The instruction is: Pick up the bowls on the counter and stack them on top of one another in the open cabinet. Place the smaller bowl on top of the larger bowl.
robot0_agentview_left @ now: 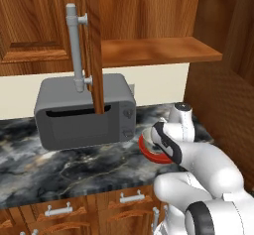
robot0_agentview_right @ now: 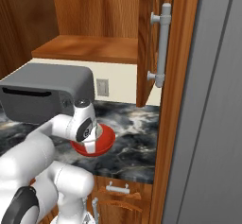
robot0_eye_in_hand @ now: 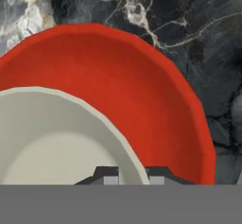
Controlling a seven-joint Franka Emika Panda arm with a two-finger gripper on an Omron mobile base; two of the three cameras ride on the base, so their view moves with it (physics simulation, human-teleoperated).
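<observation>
left base – red bowl: larger bowl [robot0_agentview_left: 149,152] shows as a red sliver at centre right on the dark marble surface [robot0_agentview_left: 74,167], mostly behind the arm's wrist.
left base – arm: rises from lower right, wrist bent down over the bowl; claw itself hidden behind the wrist.
left base – cabinet: open cabinet [robot0_agentview_left: 158,50] across the top, shelf bare; microwave [robot0_agentview_left: 84,112] left of centre.
right base – bowl: red bowl centre left, sitting flat on the surface, well below the cabinet shelf.
right base – arm: from lower left, hand pointing straight down into the bowl; fingertips out of sight behind the hand.
hand view – bowls: smaller bowl [robot0_eye_in_hand: 56,138], pale cream-grey, lower left, apparently overlapping the red one; whether nested or beside it, can't tell.
hand view – claw: claw [robot0_eye_in_hand: 132,175] at bottom centre, tips astride the pale bowl's rim, nearly clenched; reads as pinching that rim.
handling: both look rigid, glossy, likely slippery and chip-prone; light enough for a rim pinch.
grip point: rim wall, one finger inside, one outside; bowl will tend to tip from an edge hold, so lift slow and level.
</observation>
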